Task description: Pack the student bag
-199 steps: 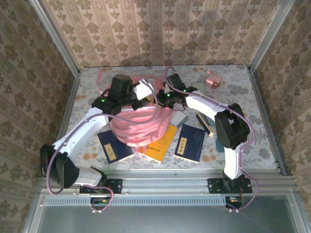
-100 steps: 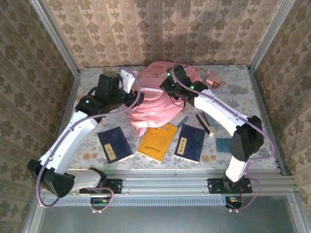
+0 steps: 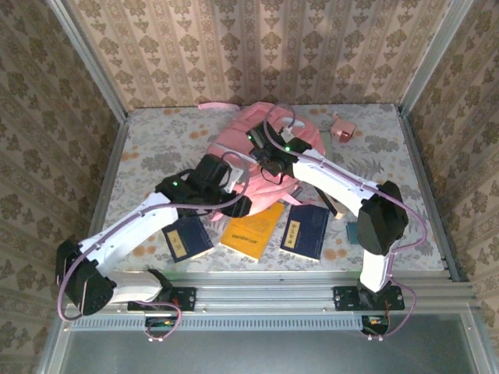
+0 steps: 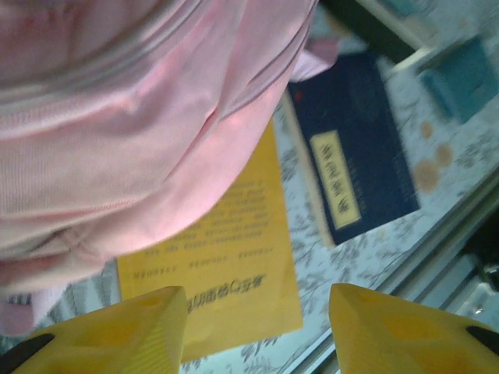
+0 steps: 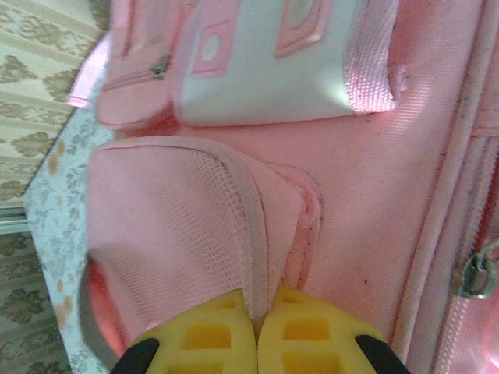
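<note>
The student bag, a large pink backpack with white trim, lies at the back middle of the table. My right gripper is on its near side. In the right wrist view the yellow fingers are shut on the pink rim of the bag's mesh side pocket. My left gripper hovers open just in front of the bag, above an orange book. In the left wrist view, the orange book shows between the spread fingers, with pink bag fabric above it.
Navy books lie at the front left and front right, the right one also seen from the left wrist. A small pink box sits at the back right, a teal item near the right arm. A metal rail edges the table front.
The bag went from standing bunched mid-table to lying flat toward the back. The left gripper came away from it and swung forward over the orange book. The right gripper stayed shut on the bag.
</note>
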{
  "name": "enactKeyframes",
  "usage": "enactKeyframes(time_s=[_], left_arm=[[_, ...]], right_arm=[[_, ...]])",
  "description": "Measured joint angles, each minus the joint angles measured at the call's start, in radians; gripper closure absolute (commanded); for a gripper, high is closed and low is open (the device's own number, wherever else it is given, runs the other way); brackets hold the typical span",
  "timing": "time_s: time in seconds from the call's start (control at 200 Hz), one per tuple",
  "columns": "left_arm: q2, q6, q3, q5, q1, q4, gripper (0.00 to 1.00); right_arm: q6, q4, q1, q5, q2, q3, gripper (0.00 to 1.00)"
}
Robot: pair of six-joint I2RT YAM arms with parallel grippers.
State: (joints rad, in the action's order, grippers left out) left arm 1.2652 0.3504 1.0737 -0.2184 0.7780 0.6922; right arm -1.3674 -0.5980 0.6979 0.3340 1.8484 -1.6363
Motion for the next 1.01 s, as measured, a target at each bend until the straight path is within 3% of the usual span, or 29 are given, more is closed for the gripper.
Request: enactKeyframes(time_s=[0.19,0.325,0.37,0.44,0.55,0.655,0.795,1.005], left_arm=[[0.117,0.065,-0.029,0.163,-0.031,0.008,0.47],[0.192,0.113,-0.034,0.243,-0.128,-0.005,0.47],[0.196,0.127,-0.042,0.253,-0.174,-0.014,0.47],[0.198,0.154,-0.048,0.265,-0.257,-0.026,0.47],[0.210,0.197,-0.048,0.277,-0.387,-0.058,0.48],[0.215,0.200,-0.036,0.302,-0.454,-0.071,0.56],[0.193,0.139,0.010,0.352,-0.382,-0.078,0.56],[0.118,0.052,0.047,0.433,-0.106,-0.075,0.53]], right_arm=[[-0.032,0.051,0.007,-0.032,0.006,0.040,0.95],[-0.053,0.095,0.008,-0.061,0.006,0.063,0.88],[-0.057,0.114,0.008,-0.069,0.010,0.069,0.79],[-0.054,0.151,0.012,-0.087,0.014,0.081,0.55],[-0.011,0.223,0.029,-0.117,0.011,0.105,0.30],[0.068,0.300,0.039,-0.157,-0.018,0.172,0.21],[0.283,0.357,0.023,-0.225,-0.112,0.292,0.21],[0.675,0.298,-0.109,-0.299,-0.237,0.347,0.29]])
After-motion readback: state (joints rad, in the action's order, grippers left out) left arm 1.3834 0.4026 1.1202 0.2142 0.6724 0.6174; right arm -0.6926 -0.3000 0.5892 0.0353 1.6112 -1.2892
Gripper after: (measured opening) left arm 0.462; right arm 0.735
